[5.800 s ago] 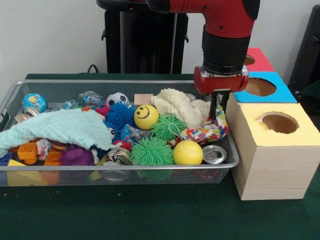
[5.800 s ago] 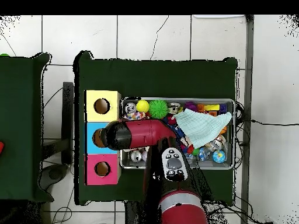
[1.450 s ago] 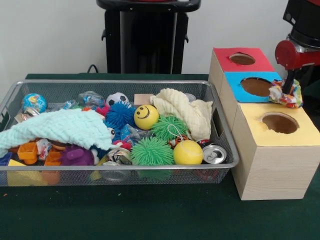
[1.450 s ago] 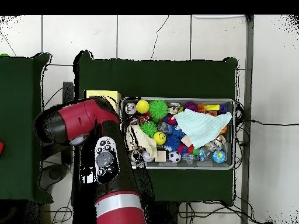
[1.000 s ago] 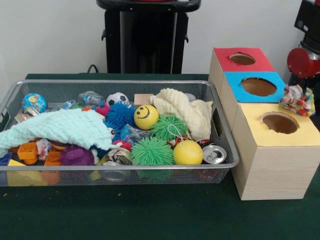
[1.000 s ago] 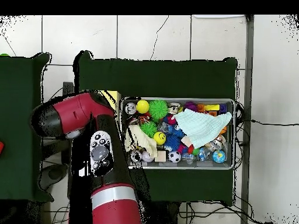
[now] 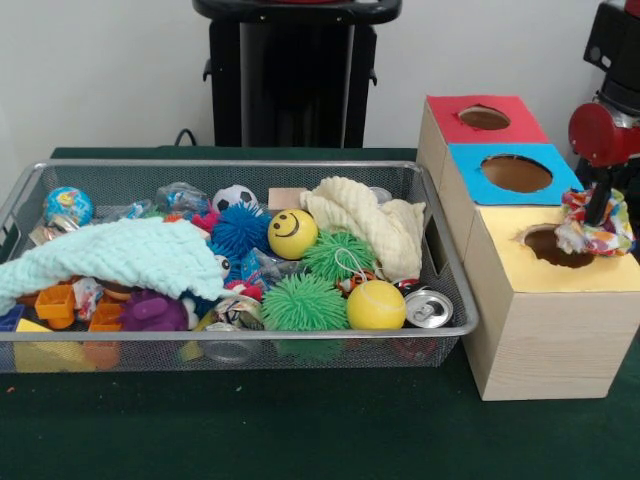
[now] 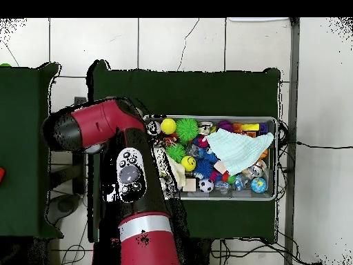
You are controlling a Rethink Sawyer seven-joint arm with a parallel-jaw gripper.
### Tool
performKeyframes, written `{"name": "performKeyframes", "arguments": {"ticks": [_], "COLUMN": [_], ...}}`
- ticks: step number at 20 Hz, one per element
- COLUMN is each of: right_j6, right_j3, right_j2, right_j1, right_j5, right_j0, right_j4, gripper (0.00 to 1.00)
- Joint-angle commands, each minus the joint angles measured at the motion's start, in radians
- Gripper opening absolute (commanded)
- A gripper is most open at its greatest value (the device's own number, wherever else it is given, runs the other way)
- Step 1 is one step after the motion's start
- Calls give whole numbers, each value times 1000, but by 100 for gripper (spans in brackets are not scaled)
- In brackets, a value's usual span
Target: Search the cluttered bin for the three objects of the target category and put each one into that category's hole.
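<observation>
End effector (image 7: 598, 212) hangs at the right edge of the front view, clamped on one of the multicolour fabric pieces (image 7: 596, 224), which bunches around the fingers right above the hole (image 7: 558, 246) in the yellow-topped box (image 7: 560, 330); the piece sits just at the hole's far-right rim, so my read is it's held there to be dropped in, not yet released. Arm (image 8: 103, 128) covers the boxes in the overhead view, so nothing about the hole can be checked from there. Can't see inside the yellow box; contents unknown. Blue-topped box (image 7: 515, 176) and red-topped box (image 7: 484, 118) stand behind it in a row, holes look dark, nothing visible in them. The bin (image 7: 240, 335) sits on the green desk (image 7: 300, 430) just beside the yellow box and is full: mint-green towel (image 7: 110, 258) draped over the left half, cream towel (image 7: 365, 222) at back right, smiley ball (image 7: 292, 233), yellow tennis ball (image 7: 376, 305), green spiky balls (image 7: 304, 303), blue spiky ball (image 7: 238, 230), soccer ball (image 7: 235, 197), globe ball (image 7: 68, 205), can (image 7: 428, 308), orange blocks (image 7: 56, 304). No other printed fabric pieces show in the bin; they may be buried under the towels.
</observation>
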Motion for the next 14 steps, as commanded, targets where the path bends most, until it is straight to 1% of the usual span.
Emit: {"name": "performKeyframes", "arguments": {"ticks": [1, 8, 10, 13, 14], "right_j6": [57, 65, 74, 157, 161], "right_j3": [82, 103, 114, 141, 145], "right_j2": [-7, -2, -1, -27, -32], "right_j1": [3, 6, 20, 47, 51], "right_j5": [-35, -72, -104, -184, -197], "right_j0": [-54, -66, -68, -55, -52], "right_j4": [-24, -34, -40, -41, -45], "gripper": [0, 0, 0, 0, 0]}}
